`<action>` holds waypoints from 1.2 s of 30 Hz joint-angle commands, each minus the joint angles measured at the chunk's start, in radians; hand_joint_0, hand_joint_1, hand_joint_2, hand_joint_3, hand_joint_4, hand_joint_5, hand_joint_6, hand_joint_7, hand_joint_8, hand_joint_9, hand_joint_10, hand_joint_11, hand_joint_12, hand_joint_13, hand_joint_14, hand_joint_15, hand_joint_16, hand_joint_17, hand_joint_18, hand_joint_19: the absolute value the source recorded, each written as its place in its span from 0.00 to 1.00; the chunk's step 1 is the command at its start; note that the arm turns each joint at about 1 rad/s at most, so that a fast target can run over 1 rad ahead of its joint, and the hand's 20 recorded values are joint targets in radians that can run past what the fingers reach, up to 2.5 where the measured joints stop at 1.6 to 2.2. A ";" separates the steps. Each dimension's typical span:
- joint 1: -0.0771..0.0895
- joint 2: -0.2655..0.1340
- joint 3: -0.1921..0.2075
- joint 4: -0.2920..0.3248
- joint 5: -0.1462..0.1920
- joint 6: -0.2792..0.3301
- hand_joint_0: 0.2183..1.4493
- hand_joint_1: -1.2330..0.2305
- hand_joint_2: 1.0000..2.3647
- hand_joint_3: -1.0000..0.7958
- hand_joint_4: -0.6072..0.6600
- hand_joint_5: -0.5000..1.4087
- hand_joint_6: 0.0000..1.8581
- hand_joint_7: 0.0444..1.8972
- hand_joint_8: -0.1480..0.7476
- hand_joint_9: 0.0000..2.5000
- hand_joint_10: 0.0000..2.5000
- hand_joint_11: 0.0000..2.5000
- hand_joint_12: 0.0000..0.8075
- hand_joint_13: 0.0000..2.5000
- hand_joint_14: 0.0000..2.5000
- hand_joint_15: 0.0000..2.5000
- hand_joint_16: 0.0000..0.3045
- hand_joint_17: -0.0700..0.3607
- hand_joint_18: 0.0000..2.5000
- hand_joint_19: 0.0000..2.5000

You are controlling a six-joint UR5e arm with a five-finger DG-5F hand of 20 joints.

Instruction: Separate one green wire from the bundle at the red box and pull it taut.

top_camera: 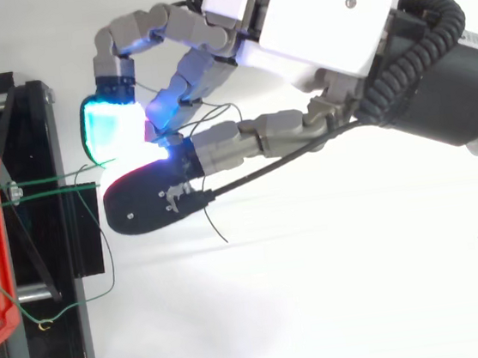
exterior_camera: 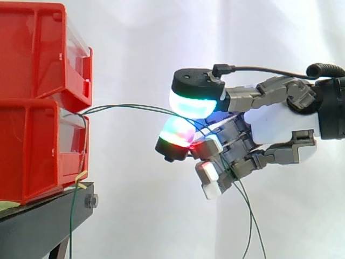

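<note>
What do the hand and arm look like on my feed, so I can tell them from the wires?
The hand has a smooth white palm shell and segmented grey metal fingers. Its fingertips are thick rounded pads backed by black caps, one glowing cyan, another red and green. The arm behind it is a black cylinder with a silver band.
</note>
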 commanded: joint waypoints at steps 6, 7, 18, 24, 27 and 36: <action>0.014 0.000 0.000 -0.001 0.000 0.002 0.34 0.41 0.01 0.34 0.65 0.17 0.40 0.65 0.52 0.47 0.01 0.57 0.50 0.43 0.01 0.38 0.19 0.47 0.34 0.26; 0.016 0.000 0.000 -0.001 0.000 0.002 0.34 0.41 0.01 0.34 0.65 0.17 0.39 0.65 0.53 0.47 0.01 0.57 0.51 0.43 0.01 0.38 0.19 0.47 0.34 0.26; 0.027 0.000 0.000 -0.001 0.000 0.002 0.30 0.43 0.02 0.51 0.66 0.16 0.45 0.72 0.56 0.48 0.01 0.58 0.53 0.41 0.01 0.35 0.20 0.48 0.35 0.26; 0.031 0.000 0.000 -0.001 0.001 -0.003 0.31 0.42 0.02 0.53 0.65 0.17 0.46 0.73 0.55 0.47 0.01 0.58 0.54 0.38 0.01 0.32 0.20 0.48 0.35 0.25; 0.033 0.000 0.000 -0.001 0.000 -0.001 0.31 0.41 0.02 0.53 0.65 0.17 0.46 0.72 0.55 0.45 0.01 0.56 0.54 0.33 0.01 0.27 0.19 0.47 0.33 0.25; 0.031 0.000 0.001 -0.001 0.000 -0.001 0.31 0.37 0.02 0.53 0.61 0.18 0.44 0.73 0.51 0.28 0.01 0.26 0.47 0.19 0.00 0.12 0.17 0.44 0.22 0.17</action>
